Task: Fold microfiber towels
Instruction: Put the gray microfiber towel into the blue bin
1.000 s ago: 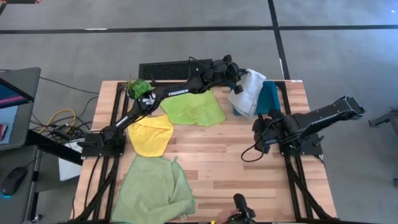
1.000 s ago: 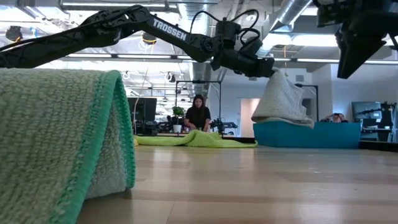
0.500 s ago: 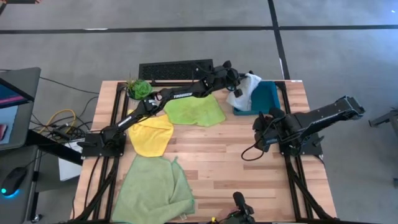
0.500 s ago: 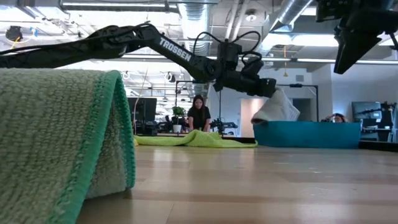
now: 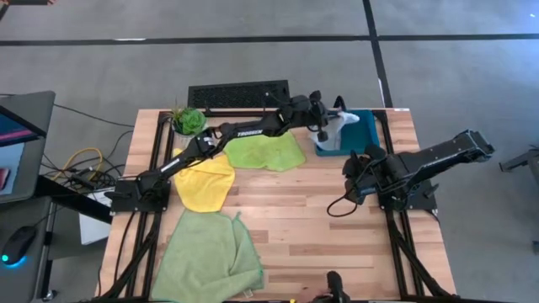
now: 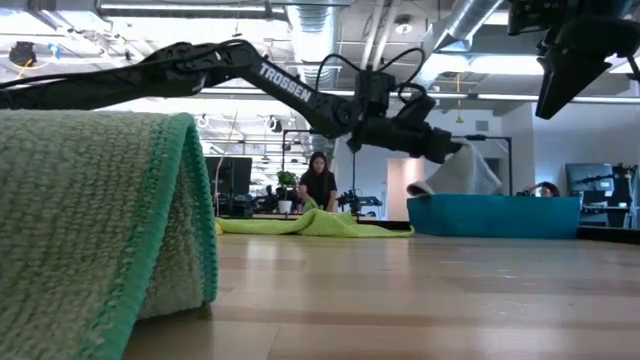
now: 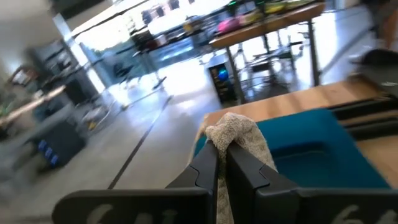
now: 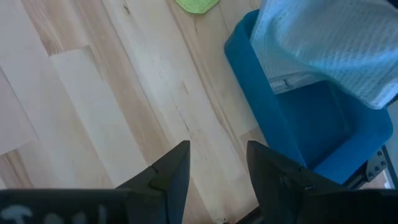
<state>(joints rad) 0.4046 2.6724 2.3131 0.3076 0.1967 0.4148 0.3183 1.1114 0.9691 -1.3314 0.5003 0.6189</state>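
The grey towel (image 5: pixel 334 130) hangs bunched over the teal tray (image 5: pixel 364 133) at the table's far right, and my left gripper (image 5: pixel 322 126) is shut on it. In the low view the towel (image 6: pixel 468 175) droops from the gripper (image 6: pixel 450 155) into the tray (image 6: pixel 495 215). A lime green towel (image 5: pixel 263 150) lies flat at the far middle. The yellow towel (image 5: pixel 205 183) lies at the left, and a larger pale green towel (image 5: pixel 206 257) sits rumpled at the near left. My right gripper (image 5: pixel 354 181) hovers open above bare wood near the tray, with nothing between its fingers. My left gripper pinches a bunched-up top part of the grey towel (image 7: pixel 231 127) between its two fingers (image 7: pixel 205 168). The fingers come about level from the table's left. The cloth sticks up past the fingertips and drapes down beyond them. Its lower part (image 6: pixel 475 185) goes down behind the tray's wall.
A black keyboard (image 5: pixel 238 94) and a small green plant (image 5: pixel 187 119) stand along the far edge. Black rails run down both sides of the table. Bare wood (image 5: pixel 312 219) spreads across the middle and near right. A person sits in the room beyond the table (image 6: pixel 318 185).
My left gripper, still shut on the grey towel, has come down toward the teal tray. The towel hung tall above the tray before. It has sunk, and now rises less high over the tray's wall.
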